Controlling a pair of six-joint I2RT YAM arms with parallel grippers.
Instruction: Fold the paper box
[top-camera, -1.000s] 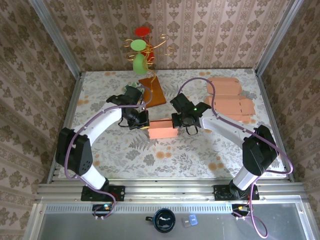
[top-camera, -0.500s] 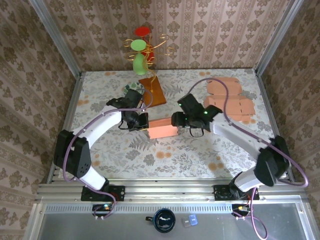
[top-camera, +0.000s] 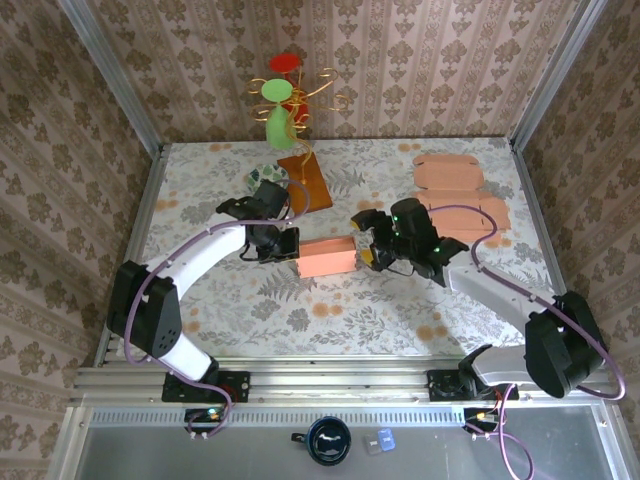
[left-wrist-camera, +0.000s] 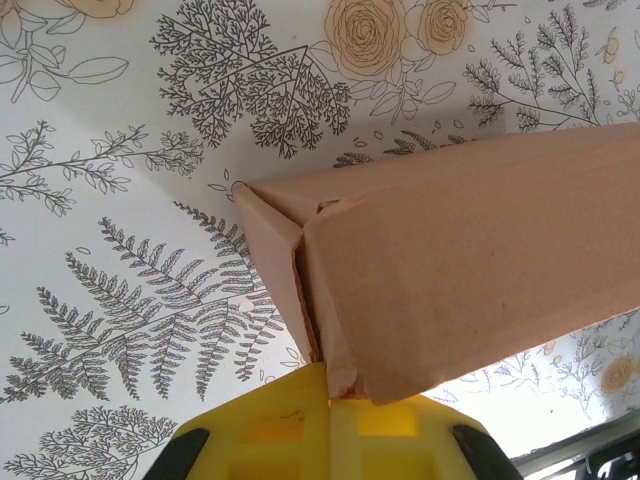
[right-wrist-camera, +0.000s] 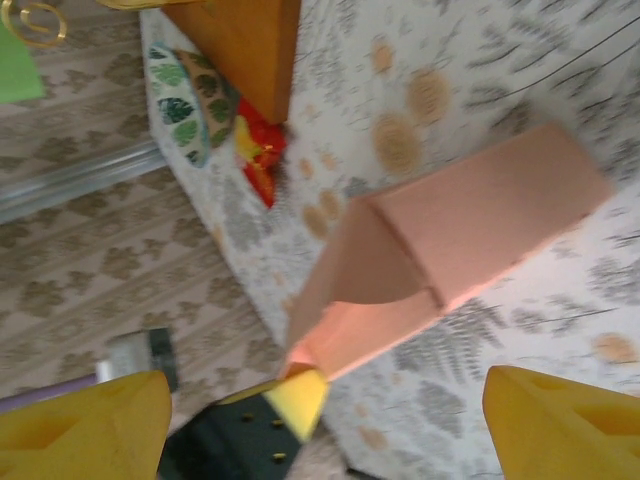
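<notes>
Left gripper (top-camera: 287, 243) is clamped on the 9 o'clock end of the paper box (top-camera: 327, 257), which lies mid-table. I see the right gripper (top-camera: 368, 250) with jaws spread wide, just beside the box's 3 o'clock end.

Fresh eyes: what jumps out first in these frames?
The salmon paper box in the middle of the table, with the left gripper pinching its left end and the right gripper open at its right end. Next, the green-and-red ornament at the back edge, and the flat box blanks at the back right.
</notes>
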